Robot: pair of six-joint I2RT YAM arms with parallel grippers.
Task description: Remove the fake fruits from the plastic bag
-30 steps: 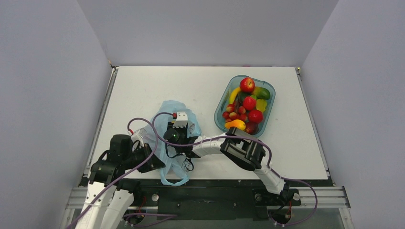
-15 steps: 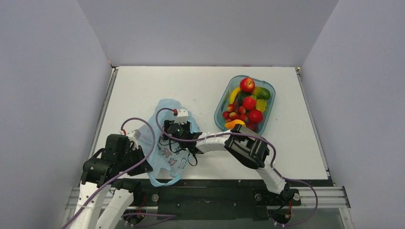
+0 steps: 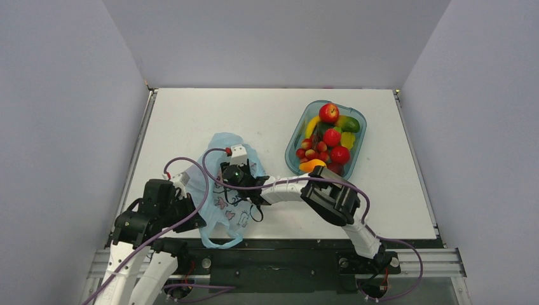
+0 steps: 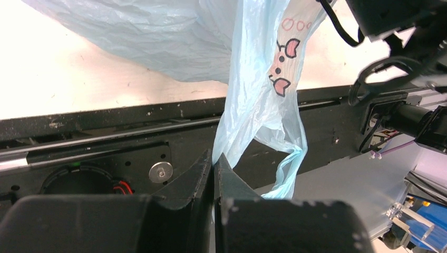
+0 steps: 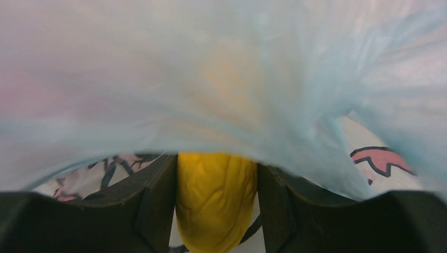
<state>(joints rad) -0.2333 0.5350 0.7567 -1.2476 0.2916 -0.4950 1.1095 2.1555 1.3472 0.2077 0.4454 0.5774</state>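
The light-blue plastic bag [image 3: 219,204] lies crumpled at the table's near left, its handle hanging over the front edge. My left gripper [image 3: 192,216] is shut on a fold of the bag's film, seen pinched between the jaws in the left wrist view [image 4: 215,157], with the bag [image 4: 253,79] stretched above. My right gripper [image 3: 236,171] reaches into the bag from the right. In the right wrist view it [image 5: 216,163] is shut on a short yellow elongated fruit [image 5: 216,205], with blue film draped over the fingertips. Any other fruit in the bag is hidden.
A teal transparent oval tub [image 3: 289,159] stands at the right, holding a red apple [image 3: 328,112], a green-and-orange mango [image 3: 349,124], strawberries [image 3: 311,152] and other fruits. The black front rail [image 4: 105,137] runs under the bag's handle.
My left gripper has pulled the bag's edge left and towards the near edge, stretching the bag. My right gripper has stayed nearly in place in the bag.
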